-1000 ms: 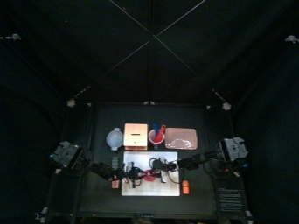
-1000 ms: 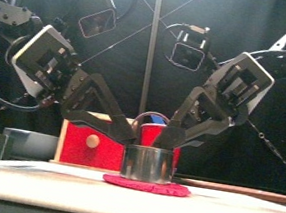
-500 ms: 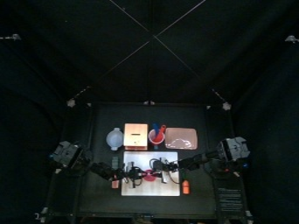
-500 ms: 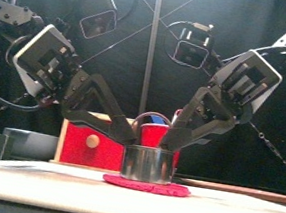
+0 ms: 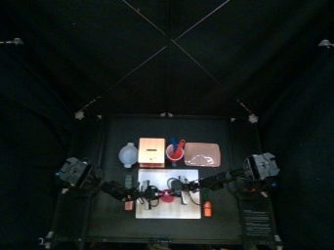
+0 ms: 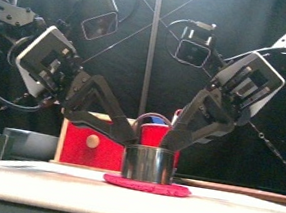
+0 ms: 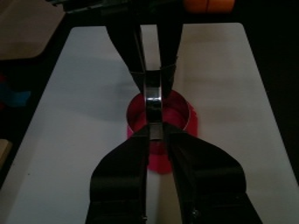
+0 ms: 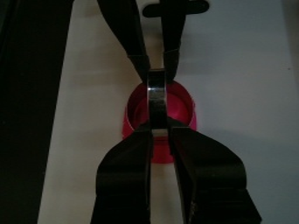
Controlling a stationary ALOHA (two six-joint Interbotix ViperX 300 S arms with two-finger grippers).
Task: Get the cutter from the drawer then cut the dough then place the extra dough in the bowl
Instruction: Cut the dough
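Note:
A round metal cutter [image 6: 149, 164] stands on a flat red dough disc [image 6: 146, 186] in the middle of the white cutting board [image 6: 29, 168]. My left gripper [image 6: 129, 144] comes down from the left and is shut on the cutter's handle. My right gripper [image 6: 176, 149] is shut on the same handle. In the left wrist view the jaws [image 7: 156, 131] pinch the handle of the cutter [image 7: 156, 94], with the dough [image 7: 136, 118] showing around it. In the right wrist view, too, the gripper [image 8: 156, 131] is shut on the cutter [image 8: 156, 103], over the dough [image 8: 181, 109].
Behind the board [image 5: 167, 193] stand the blue-grey bowl [image 5: 128, 153], the wooden box [image 5: 152, 149], the red cup [image 5: 177, 149] and the pink tray [image 5: 205, 153]. An orange toy [image 5: 206, 208] lies at the board's right edge and a small red thing [image 5: 128, 205] at its left.
The right arm's wrist has shifted slightly. Both grippers keep hold of the cutter, which stays on the dough.

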